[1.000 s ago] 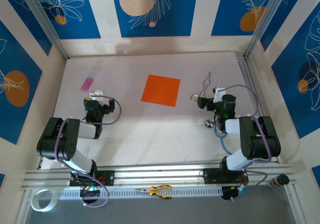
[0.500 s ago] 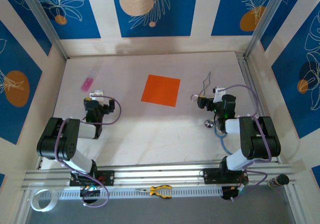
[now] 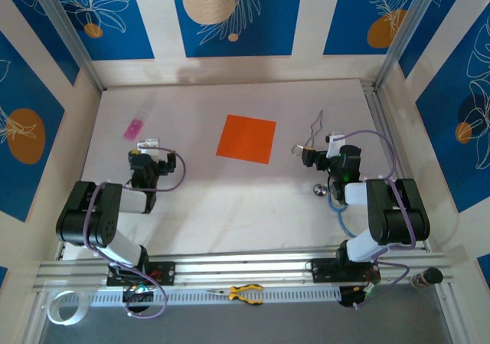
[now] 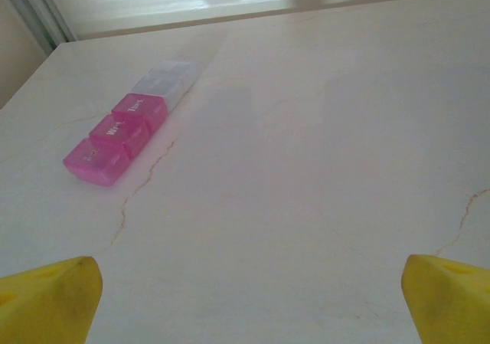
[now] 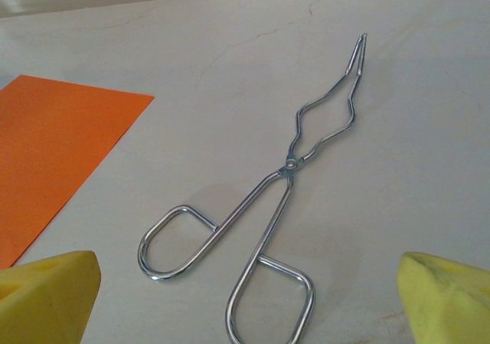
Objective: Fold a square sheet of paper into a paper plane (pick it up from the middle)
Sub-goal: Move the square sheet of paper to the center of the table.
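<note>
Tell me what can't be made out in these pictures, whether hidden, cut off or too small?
- Right wrist view: the orange sheet runs off the left edge.
- Left wrist view: the lettering on the pink pill box is too blurred to read.
- Top view: the small round metal thing is too small to identify.

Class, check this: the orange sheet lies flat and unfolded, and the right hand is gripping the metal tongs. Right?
No. The right hand is open and holds nothing; the metal tongs lie on the table ahead of it, as the right wrist view shows. The orange sheet does lie flat and unfolded.
</note>
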{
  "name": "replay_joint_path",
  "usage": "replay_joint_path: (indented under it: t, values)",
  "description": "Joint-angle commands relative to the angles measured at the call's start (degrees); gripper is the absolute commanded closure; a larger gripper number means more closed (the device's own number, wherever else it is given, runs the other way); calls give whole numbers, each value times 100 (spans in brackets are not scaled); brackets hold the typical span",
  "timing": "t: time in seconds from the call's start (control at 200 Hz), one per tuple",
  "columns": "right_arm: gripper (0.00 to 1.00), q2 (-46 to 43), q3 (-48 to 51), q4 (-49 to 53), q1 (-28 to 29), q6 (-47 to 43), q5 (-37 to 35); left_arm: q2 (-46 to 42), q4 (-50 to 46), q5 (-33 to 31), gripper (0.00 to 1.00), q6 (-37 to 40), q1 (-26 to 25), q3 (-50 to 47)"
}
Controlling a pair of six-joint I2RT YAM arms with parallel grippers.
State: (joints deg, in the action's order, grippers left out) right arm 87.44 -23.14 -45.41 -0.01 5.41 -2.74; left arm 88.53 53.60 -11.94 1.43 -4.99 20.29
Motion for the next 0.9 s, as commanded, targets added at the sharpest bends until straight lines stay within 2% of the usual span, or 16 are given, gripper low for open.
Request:
replay_joint_path:
  t: [0.0, 0.115, 0.24, 0.36, 0.4, 0.47, 0.54, 0.595, 0.67, 0.74, 0.815, 0.895]
  values:
    - [1, -176, -150, 174, 29, -53, -16, -383, -302, 79, 0, -51, 8, 76]
    - [1, -409, -508, 1005, -14, -19, 114, -693, -842, 88, 0, -60, 8, 194]
    - [1, -760, -1038, 2348, -90, 289, 176, -1176, -1638, -58, 0, -124, 10, 422]
    - [1, -1111, -1428, 3288, -53, 802, 95, -1532, -2814, -1034, 0, -743, 16, 932]
    - [1, -1202, -1557, 3576, -58, 1135, 95, -1651, -3231, -1118, 0, -775, 18, 1082]
    - [1, -1319, -1670, 3862, -54, 1726, 121, -1890, -3577, -910, 0, -909, 21, 1169]
    - [1, -1353, -1773, 4154, -90, 2719, -27, -2185, -3876, -665, 0, -1357, 20, 1174]
    - [1, -1333, -1957, 4557, -200, 3204, 303, -2426, -4299, -444, 0, -1716, 22, 1230]
    - [1, -1222, -2005, 4474, -368, 3417, 1082, -2700, -4824, -25, 0, -1858, 17, 1336]
    - [1, -1147, -1810, 3917, -420, 3531, 1636, -2747, -5360, 41, 0, -2250, 25, 1582]
    - [1, -1046, -1825, 3762, -337, 3527, 1889, -2593, -5948, 412, 0, -2464, 14, 1922]
    - [1, -912, -2034, 4047, -125, 3312, 1809, -2298, -6436, 736, 0, -2734, -4, 2284]
